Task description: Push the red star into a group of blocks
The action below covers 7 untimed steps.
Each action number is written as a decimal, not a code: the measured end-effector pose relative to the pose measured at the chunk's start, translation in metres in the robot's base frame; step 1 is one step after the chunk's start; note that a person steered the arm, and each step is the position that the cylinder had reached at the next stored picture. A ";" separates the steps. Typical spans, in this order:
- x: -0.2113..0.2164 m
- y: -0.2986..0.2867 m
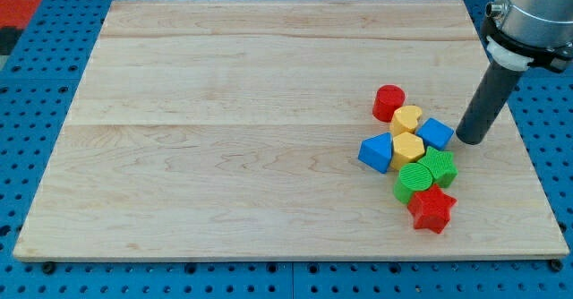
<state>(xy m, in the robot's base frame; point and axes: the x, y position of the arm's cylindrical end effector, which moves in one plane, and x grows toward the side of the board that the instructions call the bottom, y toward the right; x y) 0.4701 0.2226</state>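
though clustered — two red (431, 209), two yellow, two blue, two green

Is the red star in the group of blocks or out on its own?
In: the red star touches the green blocks at the cluster's bottom end. My tip stands beside the blue cube.

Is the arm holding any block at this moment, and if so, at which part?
Nothing is held. My tip rests on the board just to the view's right of the blue cube, apart from the red star.
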 end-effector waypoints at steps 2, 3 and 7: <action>0.039 0.007; 0.095 0.034; 0.085 -0.035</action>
<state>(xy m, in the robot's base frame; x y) 0.5552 0.1873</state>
